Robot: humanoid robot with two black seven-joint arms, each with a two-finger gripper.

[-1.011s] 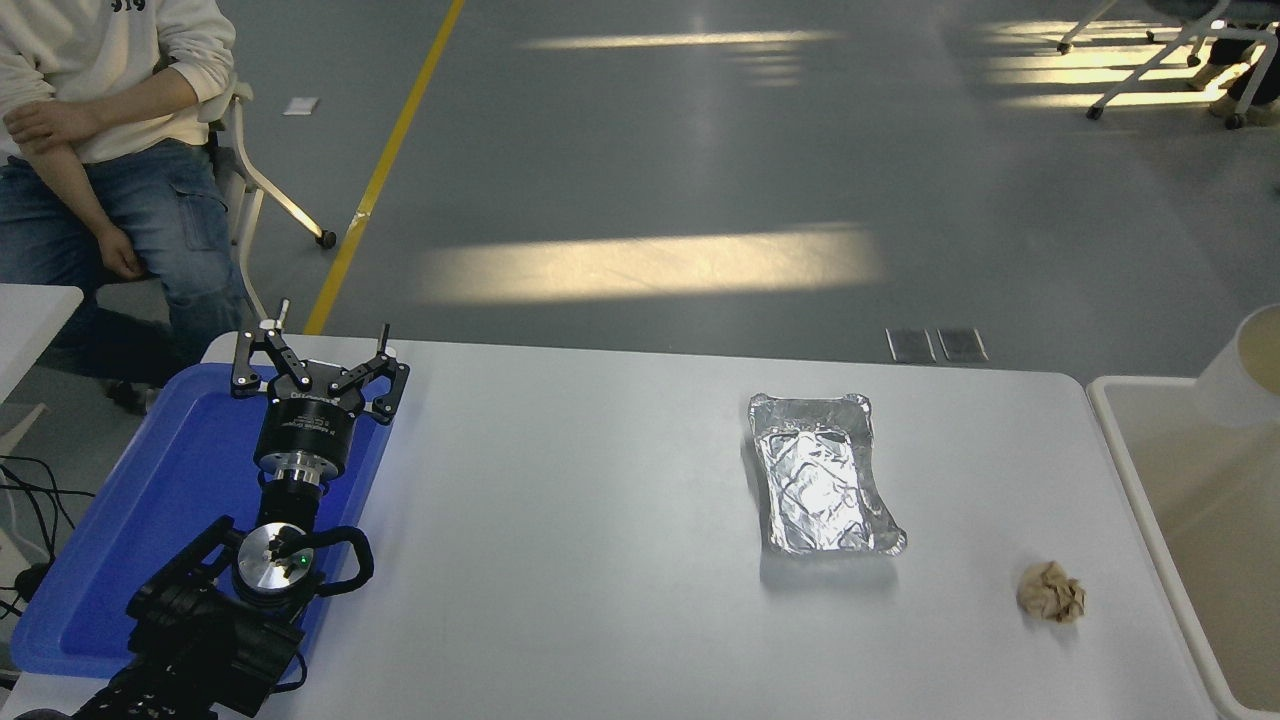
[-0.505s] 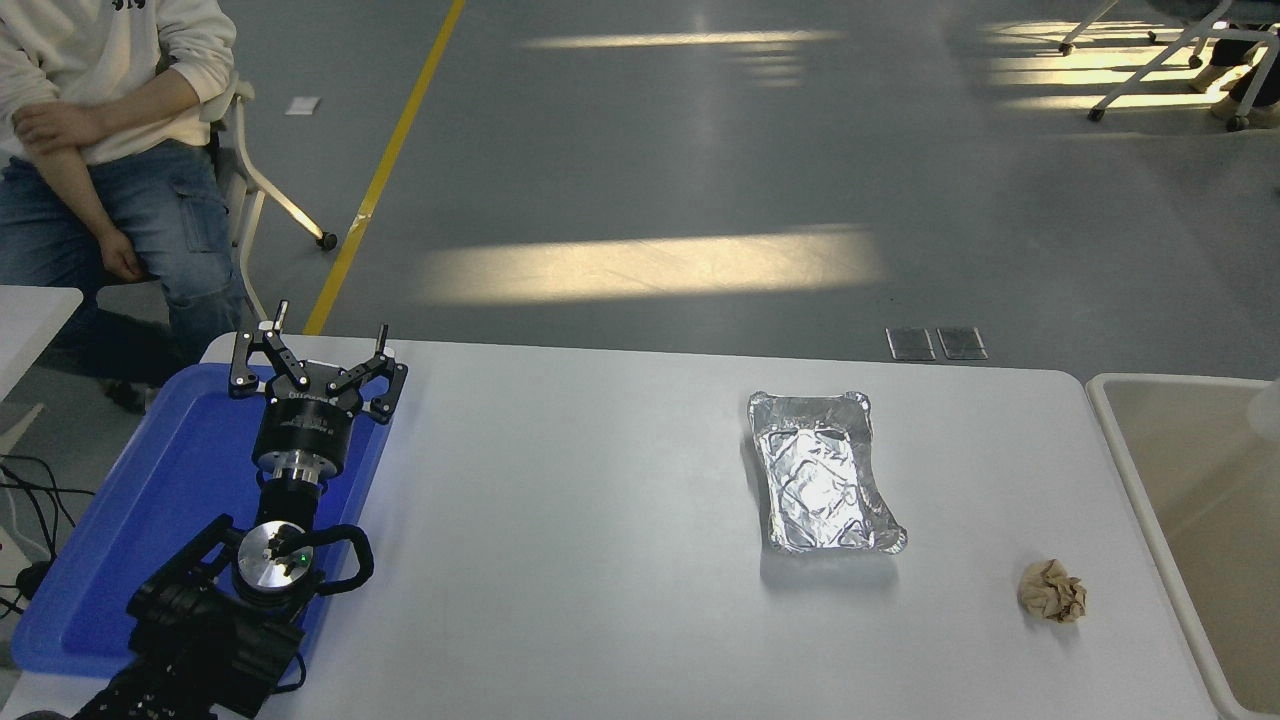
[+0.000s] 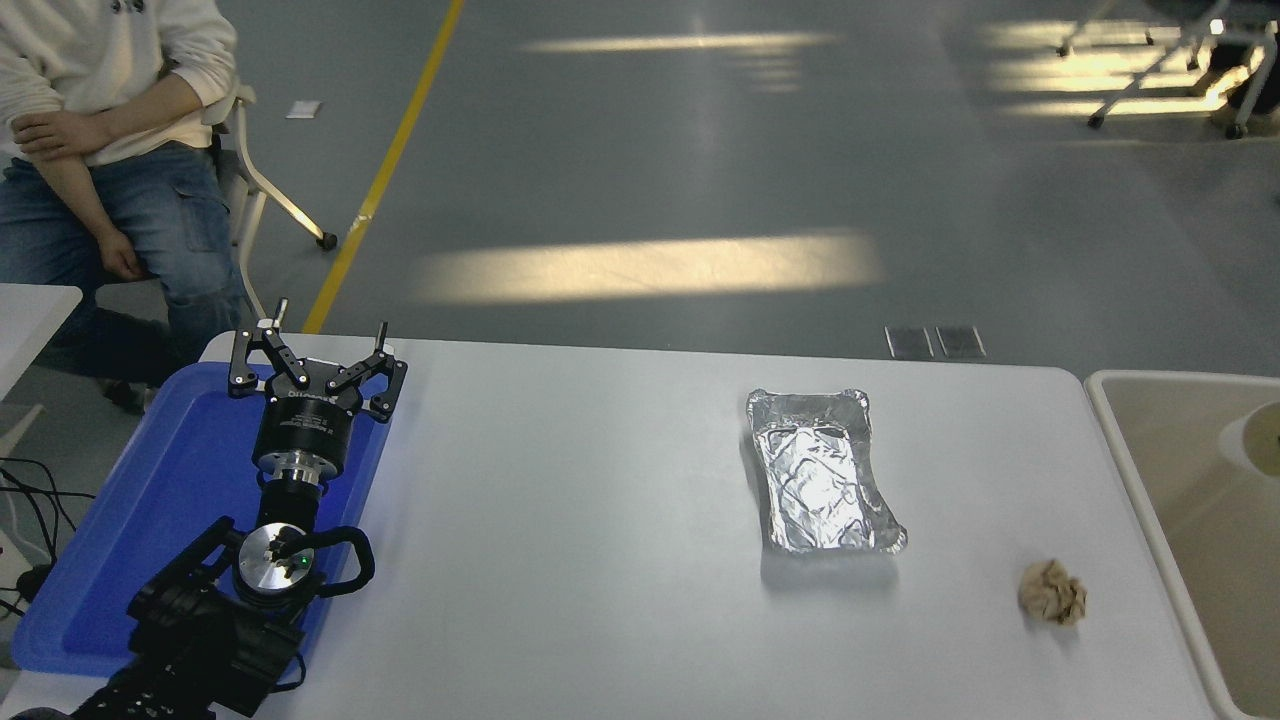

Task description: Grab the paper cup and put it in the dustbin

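Observation:
The paper cup [image 3: 1253, 440] shows at the right edge, white with a cream inside, held by my right gripper above the dustbin. The dustbin [image 3: 1128, 470] is a large beige bin beside the table's right end; only its left part is in view. My left gripper [image 3: 326, 340] is open and empty, parked over the blue tray at the lower left. My right arm and gripper are out of view.
A blue plastic tray [image 3: 150, 520] lies under the left arm. A crinkled silver foil tray [image 3: 820, 475] sits right of the table's middle. A crumpled brown paper ball [image 3: 1052, 592] lies near the front right. A person [image 3: 100, 150] sits at the far left.
The cup, first high at the right edge above the bin, slid almost out of view, then shows lower, still held above the bin. The left arm has not moved.

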